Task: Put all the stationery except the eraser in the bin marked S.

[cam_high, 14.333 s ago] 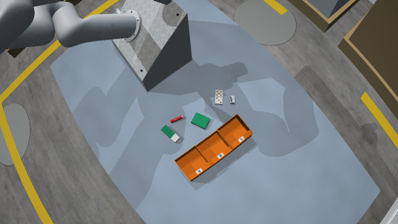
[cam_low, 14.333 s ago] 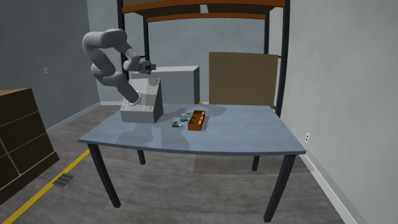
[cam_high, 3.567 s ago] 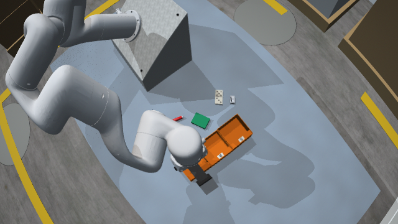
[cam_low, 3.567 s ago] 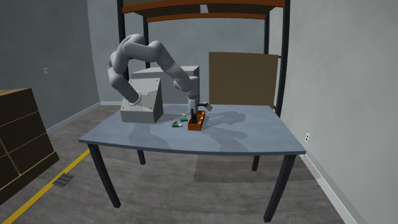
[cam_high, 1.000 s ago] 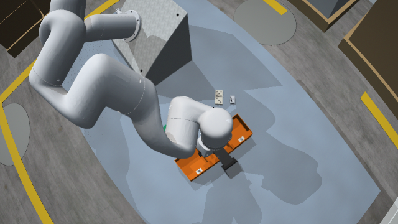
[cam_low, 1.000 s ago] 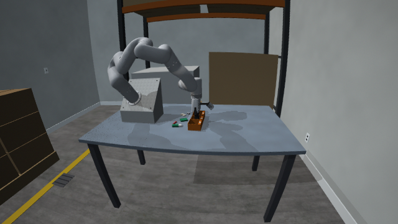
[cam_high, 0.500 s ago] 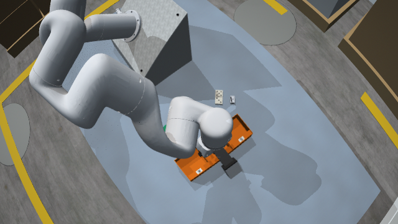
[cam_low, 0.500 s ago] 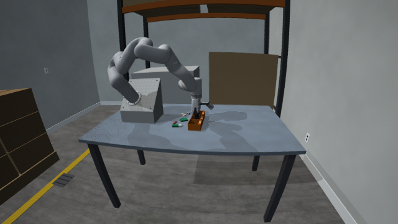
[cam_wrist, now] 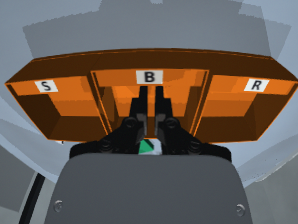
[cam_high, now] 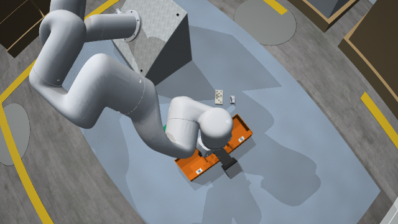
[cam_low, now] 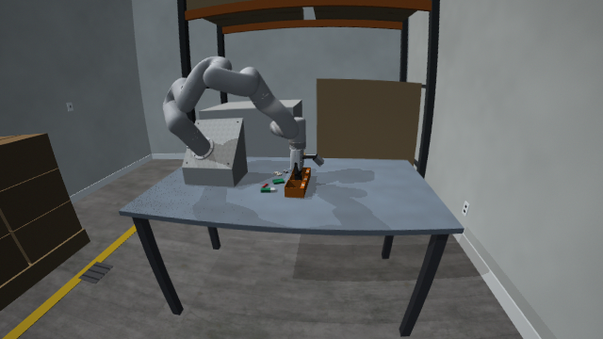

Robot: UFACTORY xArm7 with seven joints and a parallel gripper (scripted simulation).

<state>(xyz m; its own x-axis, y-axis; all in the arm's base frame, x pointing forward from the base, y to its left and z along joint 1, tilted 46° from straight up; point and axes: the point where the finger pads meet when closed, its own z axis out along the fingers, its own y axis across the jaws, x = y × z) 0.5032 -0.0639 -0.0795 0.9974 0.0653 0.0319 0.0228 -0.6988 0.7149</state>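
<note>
The arm [cam_high: 119, 90] [cam_low: 232, 81] arches out from its sloped base block [cam_high: 161, 19] [cam_low: 207, 177], bends down at the elbow, and holds its last link close to upright over the middle of the bins. The gripper [cam_low: 298, 177] [cam_wrist: 151, 96] points down over the B bin [cam_wrist: 117, 78], its slim black fingers drawn nearly together on nothing. Smooth, pale rounded links contrast with the block's mottled metal face and dark bolt holes.

The bins are joined in one straight orange row, thin-walled and open-topped, with white labels; the S bin [cam_high: 247, 136] [cam_wrist: 67, 95] and the R bin [cam_high: 186, 168] [cam_wrist: 227, 82] flank B. On the smooth blue-grey table [cam_high: 161, 193] [cam_low: 386, 207], on the base side of the bins, lie a green block [cam_low: 278, 181], a green-and-white piece [cam_low: 268, 190] and a small red piece [cam_low: 265, 185], perhaps the stationery and eraser, though they are too small to be sure. A dotted domino [cam_high: 219, 100] [cam_low: 278, 173] lies near a smaller white tile [cam_high: 232, 99] [cam_low: 285, 171].
</note>
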